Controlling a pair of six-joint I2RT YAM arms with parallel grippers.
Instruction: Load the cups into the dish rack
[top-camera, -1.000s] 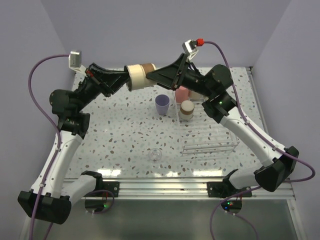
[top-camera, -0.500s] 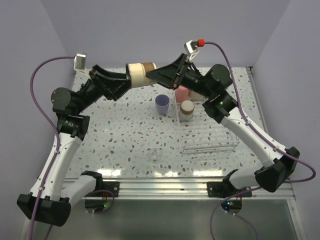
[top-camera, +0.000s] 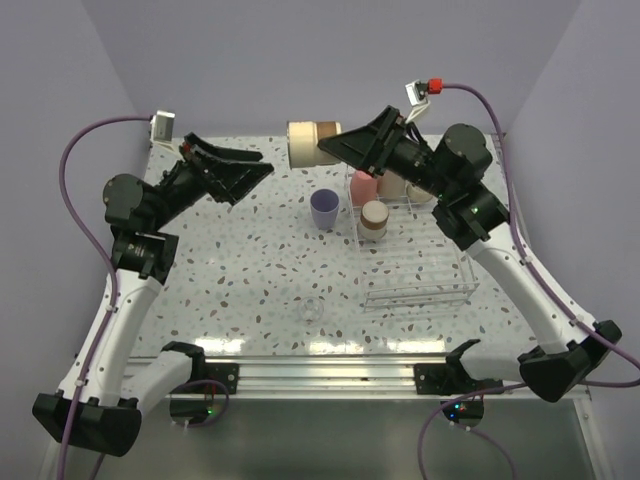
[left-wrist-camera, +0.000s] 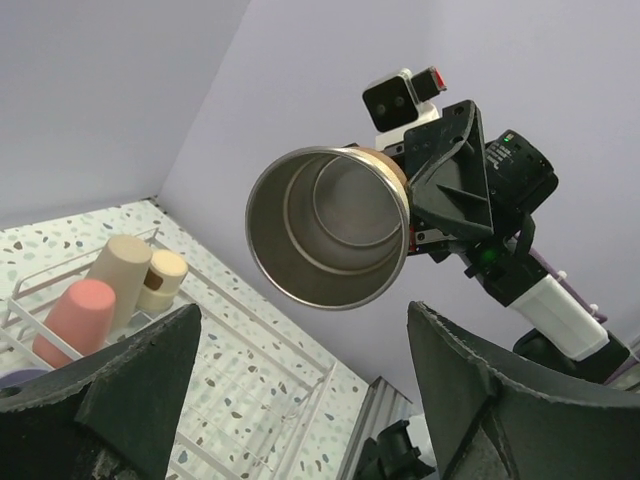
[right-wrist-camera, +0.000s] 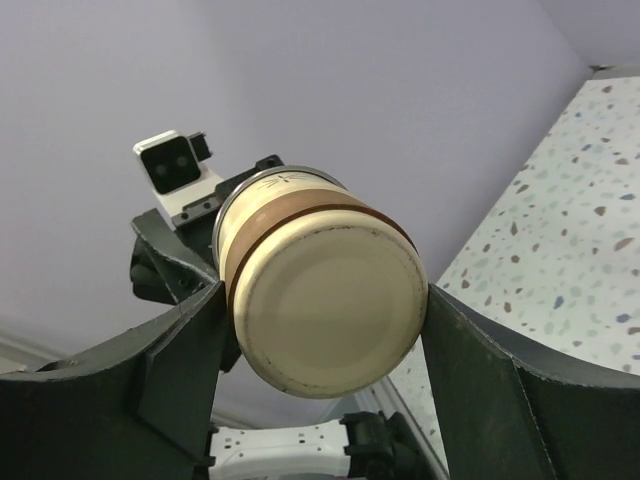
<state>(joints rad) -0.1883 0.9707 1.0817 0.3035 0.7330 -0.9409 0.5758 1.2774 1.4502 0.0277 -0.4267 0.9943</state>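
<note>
Cup (top-camera: 310, 143) hangs sideways above the far edge of the bench (top-camera: 250, 262), gripped by your right pincer (top-camera: 332, 147), probably because that arm sits nearer the rack (top-camera: 420, 296); your left pincer (top-camera: 265, 163) gapes wide, empty.

The desk (top-camera: 220, 270) has a white top flecked with brown, grey and greenish chips. Pale lavender walls (top-camera: 300, 60) close it in at the back and on both sides. A small see-through round object (top-camera: 312, 310) sits alone on the desk toward the near edge. A silvery metal rail (top-camera: 330, 372) runs along that edge
</note>
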